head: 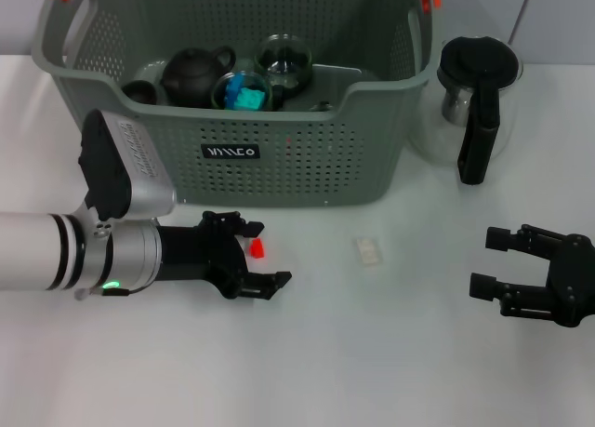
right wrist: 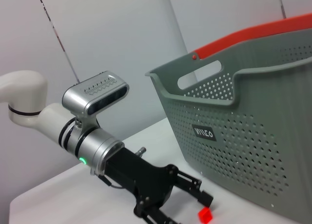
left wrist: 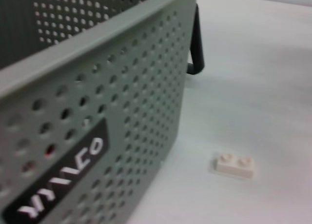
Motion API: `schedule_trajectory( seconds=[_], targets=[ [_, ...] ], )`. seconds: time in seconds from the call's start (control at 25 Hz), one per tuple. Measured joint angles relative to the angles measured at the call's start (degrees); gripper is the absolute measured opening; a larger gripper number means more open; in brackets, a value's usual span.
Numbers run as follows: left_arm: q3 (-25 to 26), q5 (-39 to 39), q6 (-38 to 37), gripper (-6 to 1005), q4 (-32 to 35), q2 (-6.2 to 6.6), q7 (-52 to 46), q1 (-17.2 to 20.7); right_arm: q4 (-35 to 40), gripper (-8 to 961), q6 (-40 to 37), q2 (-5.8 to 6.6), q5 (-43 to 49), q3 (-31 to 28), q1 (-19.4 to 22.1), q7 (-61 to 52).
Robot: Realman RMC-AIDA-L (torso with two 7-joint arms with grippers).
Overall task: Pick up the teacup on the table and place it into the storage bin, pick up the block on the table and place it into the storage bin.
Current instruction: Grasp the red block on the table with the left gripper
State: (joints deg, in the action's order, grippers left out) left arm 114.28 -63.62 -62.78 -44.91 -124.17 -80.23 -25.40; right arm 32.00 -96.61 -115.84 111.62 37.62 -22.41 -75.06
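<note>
The grey perforated storage bin (head: 307,166) stands at the back of the white table and holds a black teapot (head: 193,73), a dark cup (head: 141,90) and glass cups (head: 284,60). No teacup shows on the table. A small red block (head: 257,248) lies on the table in front of the bin, between the fingers of my left gripper (head: 270,253), which is open around it. The right wrist view shows the left gripper (right wrist: 190,209) with the block (right wrist: 205,214) by its fingertip. My right gripper (head: 483,261) is open and empty at the right.
A small white two-stud brick (head: 368,251) lies between the two grippers; it also shows in the left wrist view (left wrist: 235,165). A glass pitcher with a black handle (head: 474,101) stands right of the bin. The bin's label (left wrist: 63,180) is close to my left wrist.
</note>
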Motion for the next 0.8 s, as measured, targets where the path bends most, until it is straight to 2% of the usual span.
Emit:
schedule_trajectory(
  seconds=[0.28, 0.36, 0.8],
  targets=[
    [-0.76, 0.69, -0.14, 807, 0.03, 0.11, -0.08, 0.09, 0.0, 912, -0.03, 0.0, 0.0, -0.02, 0.0, -0.07],
    [-0.6, 0.68, 0.55, 582, 0.04, 0.08, -0.07, 0.08, -0.01, 912, -0.06, 0.0, 0.0, -0.02, 0.0, -0.11],
    [-0.66, 0.69, 1.35, 550, 0.09, 0.06, 0.01, 0.02, 0.0, 912, -0.39, 0.05, 0.0, 0.0, 0.0, -0.42]
  ],
)
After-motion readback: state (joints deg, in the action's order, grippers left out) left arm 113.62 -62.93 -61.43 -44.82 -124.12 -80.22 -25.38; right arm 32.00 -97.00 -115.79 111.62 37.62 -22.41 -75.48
